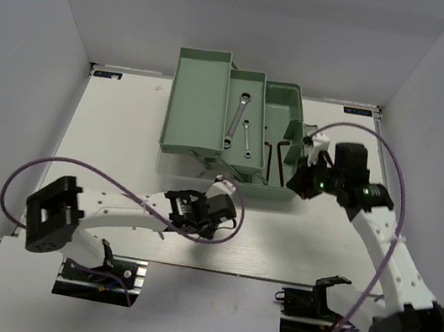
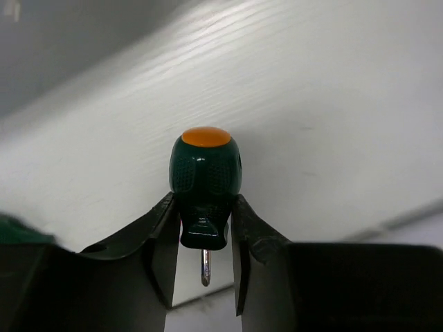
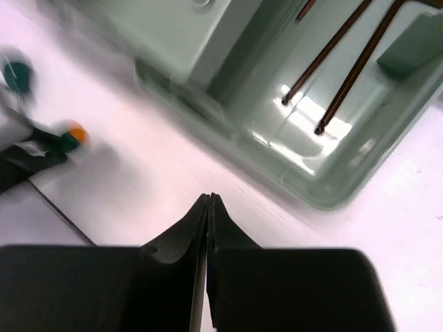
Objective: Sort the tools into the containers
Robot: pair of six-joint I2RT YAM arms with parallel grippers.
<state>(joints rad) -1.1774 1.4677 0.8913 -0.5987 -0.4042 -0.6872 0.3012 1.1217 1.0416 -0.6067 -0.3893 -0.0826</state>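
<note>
Now the left claw (image 2: 205, 238) is pinching a green screwdriver (image 2: 204, 173) by its neck over the table (image 2: 332, 104). Meanwhile the right claw (image 3: 208, 207) is hanging shut and empty just outside the toolbox (image 3: 322, 197) rim.

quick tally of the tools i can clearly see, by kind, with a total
green-handled screwdriver: 1
silver wrench: 1
thin silver tool: 1
dark hex keys: 3
total: 6
</note>
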